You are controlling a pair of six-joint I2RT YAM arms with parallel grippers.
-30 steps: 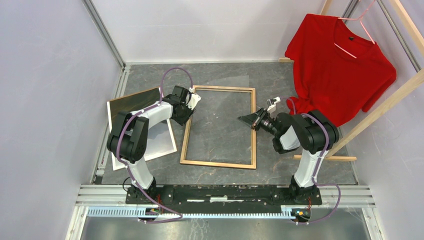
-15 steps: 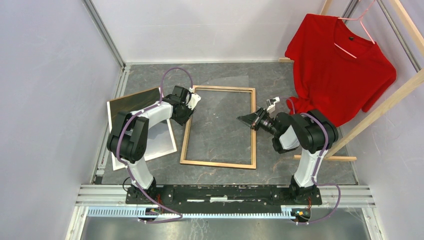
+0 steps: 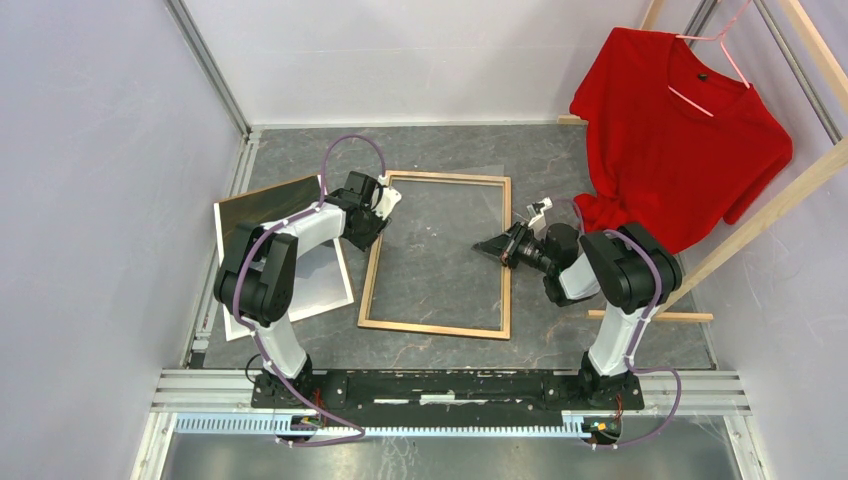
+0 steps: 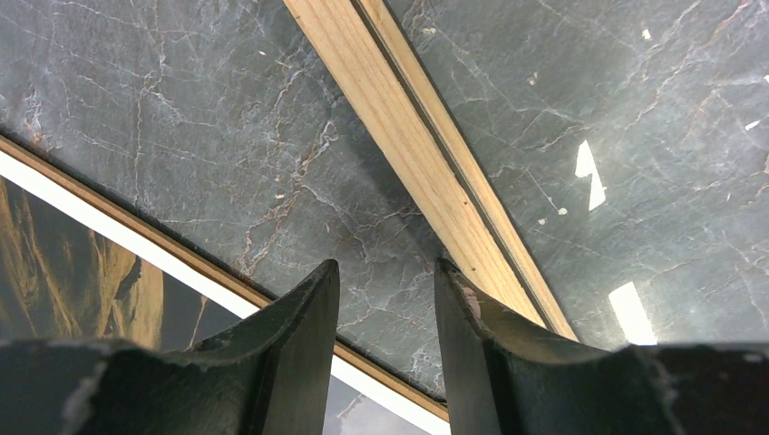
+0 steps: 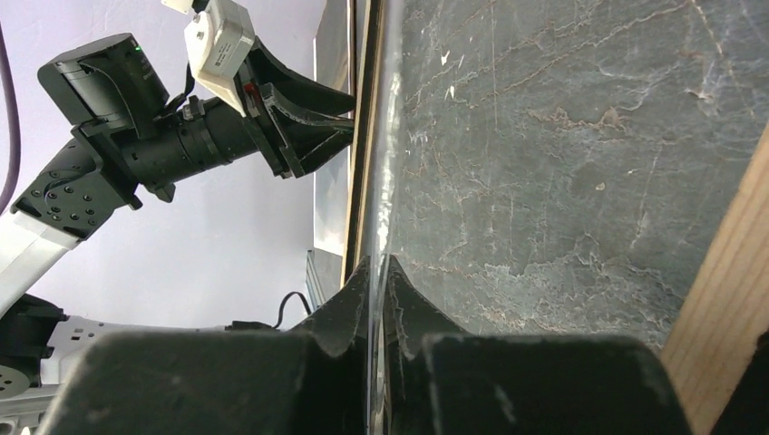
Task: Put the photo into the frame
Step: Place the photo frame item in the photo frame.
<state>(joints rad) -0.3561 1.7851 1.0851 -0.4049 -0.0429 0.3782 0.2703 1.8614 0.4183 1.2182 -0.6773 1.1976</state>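
Note:
The frame (image 3: pixel 438 325) lies flat in the middle of the table, light wood side up. Its rail (image 4: pixel 408 154) runs just right of my left gripper (image 4: pixel 385 272), which is open and empty beside the middle of the frame's left rail. The photo (image 3: pixel 300 285) lies left of the frame, partly under my left arm. Its white border and dark sky show in the left wrist view (image 4: pixel 73 281). My right gripper (image 5: pixel 378 267) is shut on the clear sheet (image 5: pixel 385 136), seen edge-on. In the top view it (image 3: pixel 490 245) is over the frame's right rail.
A brown board edge (image 4: pixel 181 249) shows under the photo's border. A red T-shirt (image 3: pixel 680 130) hangs on a wooden rack at the back right, with a rack foot (image 3: pixel 650 315) on the table. Metal rails (image 3: pixel 450 385) run along the near edge.
My right gripper has shifted slightly nearer with the clear sheet. The left arm, the photo and the frame have not moved.

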